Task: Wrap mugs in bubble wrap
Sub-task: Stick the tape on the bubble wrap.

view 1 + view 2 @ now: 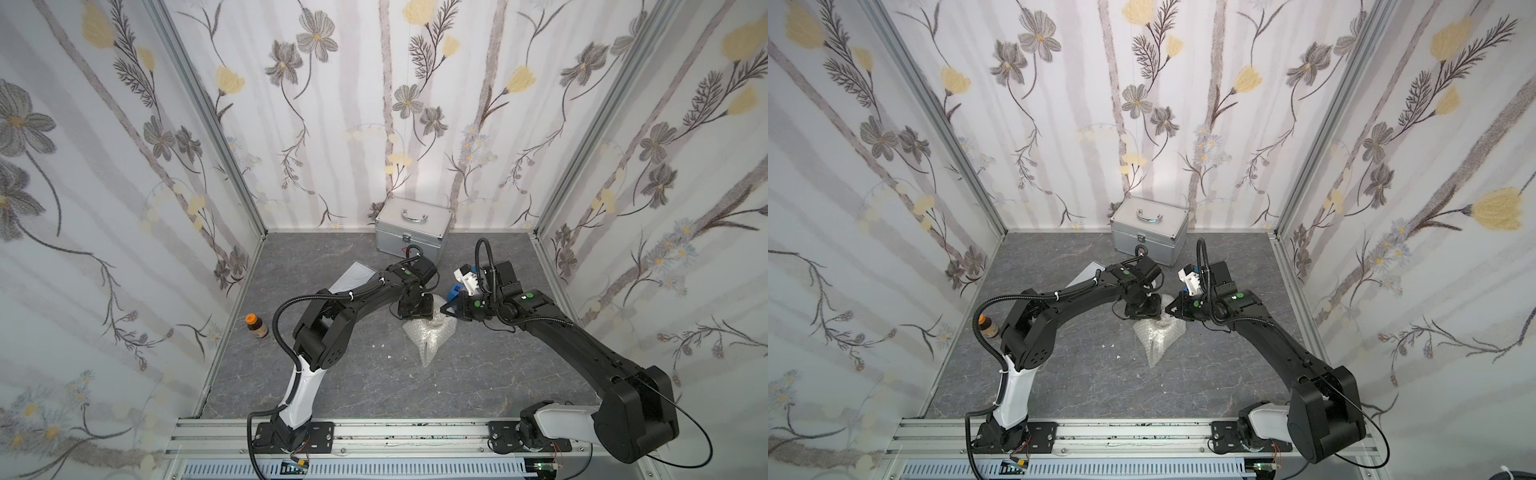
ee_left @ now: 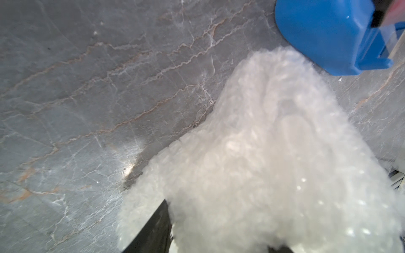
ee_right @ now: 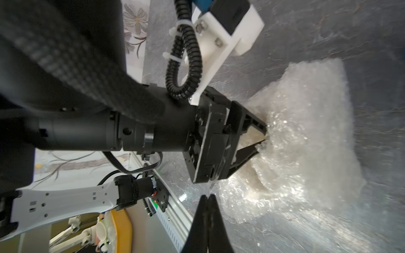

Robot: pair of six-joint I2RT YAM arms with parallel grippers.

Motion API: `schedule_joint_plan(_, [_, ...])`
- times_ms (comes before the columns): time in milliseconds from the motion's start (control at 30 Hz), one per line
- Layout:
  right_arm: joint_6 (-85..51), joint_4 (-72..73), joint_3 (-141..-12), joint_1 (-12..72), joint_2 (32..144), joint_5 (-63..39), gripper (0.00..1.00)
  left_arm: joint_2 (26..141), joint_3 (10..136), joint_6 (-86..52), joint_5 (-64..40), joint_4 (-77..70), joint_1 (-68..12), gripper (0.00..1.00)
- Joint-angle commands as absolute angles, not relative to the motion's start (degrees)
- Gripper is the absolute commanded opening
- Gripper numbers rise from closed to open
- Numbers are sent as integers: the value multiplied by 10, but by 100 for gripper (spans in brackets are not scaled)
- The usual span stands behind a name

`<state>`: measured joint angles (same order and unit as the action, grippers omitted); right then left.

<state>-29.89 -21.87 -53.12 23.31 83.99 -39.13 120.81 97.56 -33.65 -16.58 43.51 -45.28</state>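
The bubble wrap (image 1: pixel 430 340) lies bunched in mid-table, a loose tail trailing toward the front. The cream mug (image 3: pixel 257 181) shows only dimly through it. My left gripper (image 1: pixel 415 318) points down onto the far end of the bundle, its jaws half closed around the wrapped mug; in the left wrist view the bubble wrap (image 2: pixel 274 153) fills the space between its fingers (image 2: pixel 153 230). My right gripper (image 1: pixel 442 309) hovers just right of the bundle, shut. In the right wrist view a thin clear strip runs from the right gripper (image 3: pixel 207 197) toward the left gripper (image 3: pixel 262 139).
A blue tape dispenser (image 1: pixel 455 293) sits just behind the bundle. A silver case (image 1: pixel 413 226) stands at the back wall. A flat white packet (image 1: pixel 355 276) lies behind the left arm. A brown orange-capped bottle (image 1: pixel 257 326) stands by the left wall.
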Motion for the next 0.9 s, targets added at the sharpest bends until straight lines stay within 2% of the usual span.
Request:
schedule_joint_plan(0, [-331, -140, -518, 239, 844, -447, 0, 1206, 981, -339, -161, 441, -453, 53])
schedule_joint_plan(200, [-377, -112, -510, 239, 846, -399, 0, 1206, 980, -340, -161, 440, -453, 53])
schedule_joint_plan(433, [-406, -150, -515, 238, 839, -295, 0, 1207, 983, -340, -160, 441, -453, 53])
schedule_joint_plan(867, [-460, -122, -524, 241, 831, -246, 0, 1207, 980, -345, -162, 434, -453, 53])
